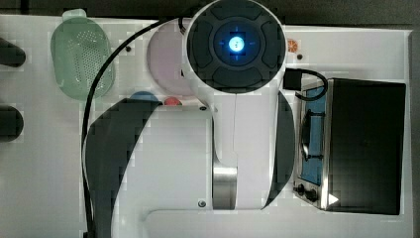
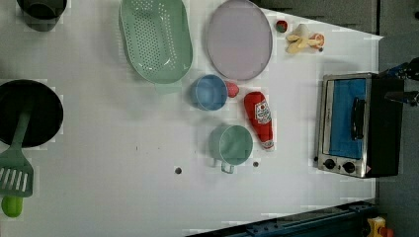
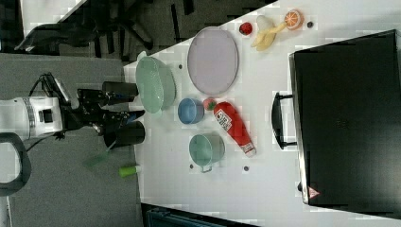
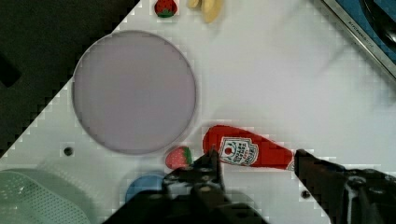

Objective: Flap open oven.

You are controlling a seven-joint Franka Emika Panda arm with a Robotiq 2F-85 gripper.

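Claw (image 4: 254,161) gapes above ketchup bottle (image 4: 247,151); oven (image 2: 353,125) door shut.

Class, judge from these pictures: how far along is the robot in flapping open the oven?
Nothing is done yet: the oven door is shut, its handle standing out from the glass. In hand: the gripper hangs open above the ketchup bottle, holding nothing. Left: reach the handle and pull the door down.

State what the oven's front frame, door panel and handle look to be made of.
The oven: its front frame looks like brushed steel, silver with a dull sheen. The door panel seems to be glass, blue-tinted and smooth, though tinted plastic cannot be ruled out. The handle is a dark bar, likely plastic or coated metal; its finish is unclear.
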